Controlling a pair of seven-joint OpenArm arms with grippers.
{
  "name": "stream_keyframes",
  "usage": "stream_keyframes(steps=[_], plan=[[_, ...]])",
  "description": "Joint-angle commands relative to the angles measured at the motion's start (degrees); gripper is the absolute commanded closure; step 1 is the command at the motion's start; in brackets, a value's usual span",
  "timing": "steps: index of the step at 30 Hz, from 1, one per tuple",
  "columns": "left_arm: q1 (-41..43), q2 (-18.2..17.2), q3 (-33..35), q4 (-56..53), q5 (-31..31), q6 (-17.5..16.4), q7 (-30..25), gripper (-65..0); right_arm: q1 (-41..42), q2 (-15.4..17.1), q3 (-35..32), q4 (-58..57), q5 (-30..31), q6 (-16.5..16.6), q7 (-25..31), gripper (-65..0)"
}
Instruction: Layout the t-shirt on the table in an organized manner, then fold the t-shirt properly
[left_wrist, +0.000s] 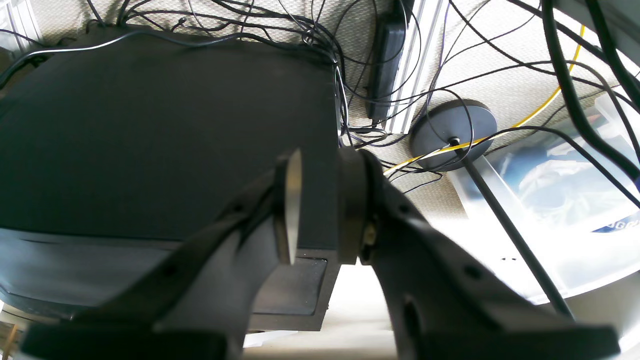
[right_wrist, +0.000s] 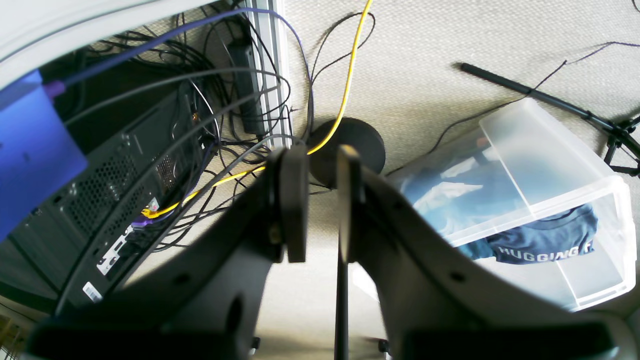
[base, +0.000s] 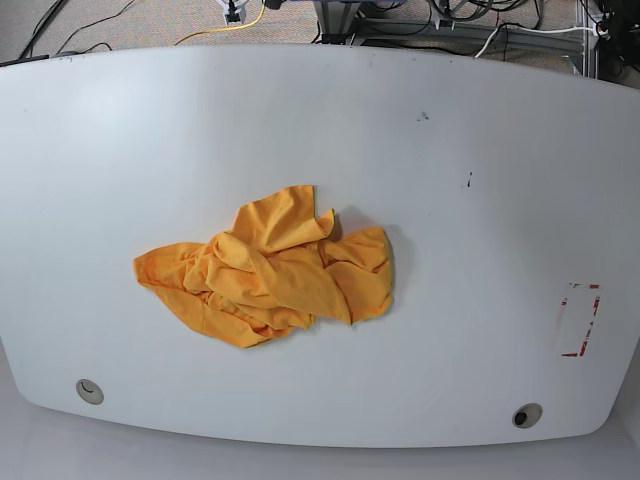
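The table carries the t-shirt, crumpled in a heap left of centre toward the near edge. Left gripper and right gripper both stand slightly apart, holding nothing, above the floor.

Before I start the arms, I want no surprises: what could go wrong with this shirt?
The t-shirt lies in a crumpled heap, so a claw may pinch several layers at once and drag the whole bundle instead of spreading it.
Neither claw shows in the base view; both wrist cameras face floor cables, so the first reach starts without sight of the cloth.
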Motion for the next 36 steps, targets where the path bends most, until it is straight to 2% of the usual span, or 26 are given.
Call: stream_keyframes(steps=[1, 21, 36], plan=[[1.04, 0.22, 0.27, 1.01, -0.34, 0.03, 0.95, -11.3, -0.59, 0.38, 0.05, 0.3, -0.1, 0.48, 0.28, -10.6], [1.24, 0.14, 0.28, 1.32, -0.03, 0.29, 0.78, -11.3, -0.16, 2.27, 0.17, 0.25, -0.23, 0.39, 2.35, -10.4], [1.06, 0.11, 0.41, 1.26, 0.0, 0.19, 0.97, -10.9, -0.26, 1.83, 0.18, 0.78, -0.32, 0.27, 2.13, -10.2]])
